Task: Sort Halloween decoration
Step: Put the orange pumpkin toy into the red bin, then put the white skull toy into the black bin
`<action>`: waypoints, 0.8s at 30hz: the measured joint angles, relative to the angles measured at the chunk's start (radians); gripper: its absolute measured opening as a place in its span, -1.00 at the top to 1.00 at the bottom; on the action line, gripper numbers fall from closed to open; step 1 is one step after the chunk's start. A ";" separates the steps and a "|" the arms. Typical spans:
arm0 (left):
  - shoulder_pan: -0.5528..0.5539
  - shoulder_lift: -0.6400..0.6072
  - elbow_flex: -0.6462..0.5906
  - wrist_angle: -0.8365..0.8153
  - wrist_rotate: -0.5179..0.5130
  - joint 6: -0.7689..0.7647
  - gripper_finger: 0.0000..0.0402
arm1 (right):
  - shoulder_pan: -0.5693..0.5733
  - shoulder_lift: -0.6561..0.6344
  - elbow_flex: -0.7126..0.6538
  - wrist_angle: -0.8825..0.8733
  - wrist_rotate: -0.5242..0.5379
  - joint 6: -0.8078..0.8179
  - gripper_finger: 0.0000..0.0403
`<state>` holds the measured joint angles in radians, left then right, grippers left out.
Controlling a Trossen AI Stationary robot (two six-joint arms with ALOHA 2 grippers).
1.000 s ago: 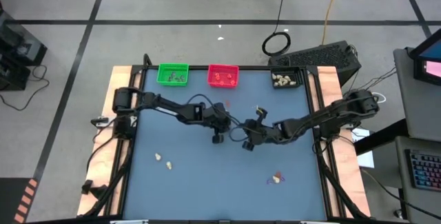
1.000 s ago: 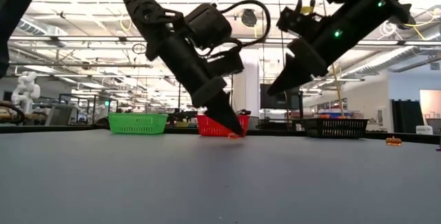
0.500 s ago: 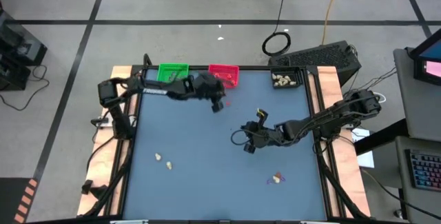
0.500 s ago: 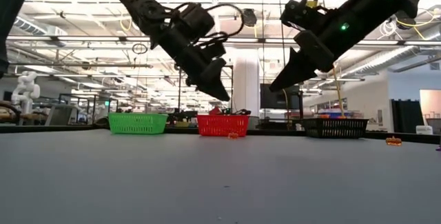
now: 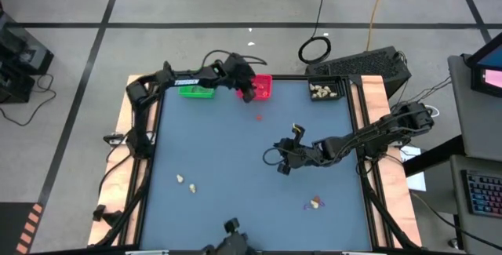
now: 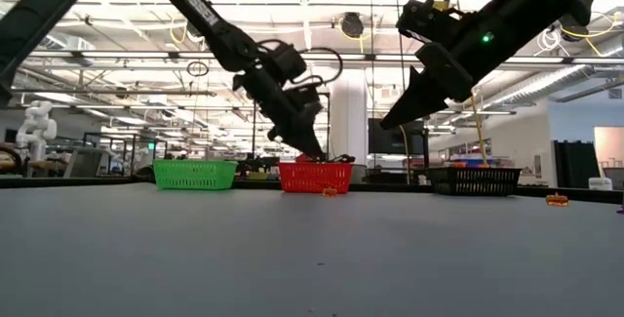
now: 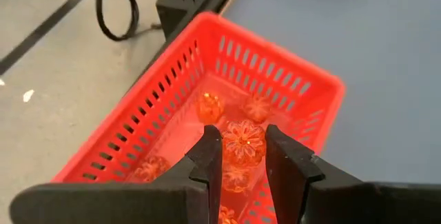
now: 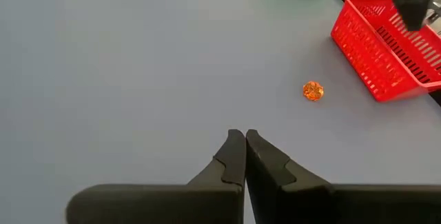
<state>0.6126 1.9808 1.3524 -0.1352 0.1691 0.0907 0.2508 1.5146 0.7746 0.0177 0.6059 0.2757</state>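
Note:
My left gripper hangs over the red tray at the table's far edge, shut on an orange pumpkin trinket. Several more orange trinkets lie on the tray's floor. My right gripper hovers shut and empty above the table's middle, also seen in its own wrist view. One loose orange trinket rests on the table just near of the red tray. Two cream trinkets lie at the near left. A purple and cream cluster lies at the near right. My left gripper pinches the orange pumpkin trinket by its two opposite sides between its two fingers, close to their free ends. The fingers slant downward from the table's left. The trinket is lifted clear, above the inside of the red tray.
A green tray stands left of the red one, partly under my left arm. A black tray with cream pieces sits at the far right. A dark device sits at the near edge. Bare blue table spreads between the trinkets.
My left gripper has swung from the table's middle toward the far edge, rising as it went, and now hangs above the red tray. My right gripper has kept still.

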 joint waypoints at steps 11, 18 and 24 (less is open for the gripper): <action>0.041 0.064 0.057 -0.063 0.011 0.002 0.38 | 0.000 0.000 0.000 0.000 -0.003 0.000 1.00; 0.042 0.000 0.057 -0.072 -0.002 0.001 0.06 | 0.000 0.000 0.000 0.000 -0.004 -0.002 1.00; 0.016 -0.120 0.042 -0.129 -0.021 0.043 0.06 | 0.000 0.000 0.000 0.002 -0.004 0.001 1.00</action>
<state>0.6284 1.8609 1.3945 -0.2643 0.1485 0.1339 0.2504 1.5146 0.7746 0.0197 0.6020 0.2769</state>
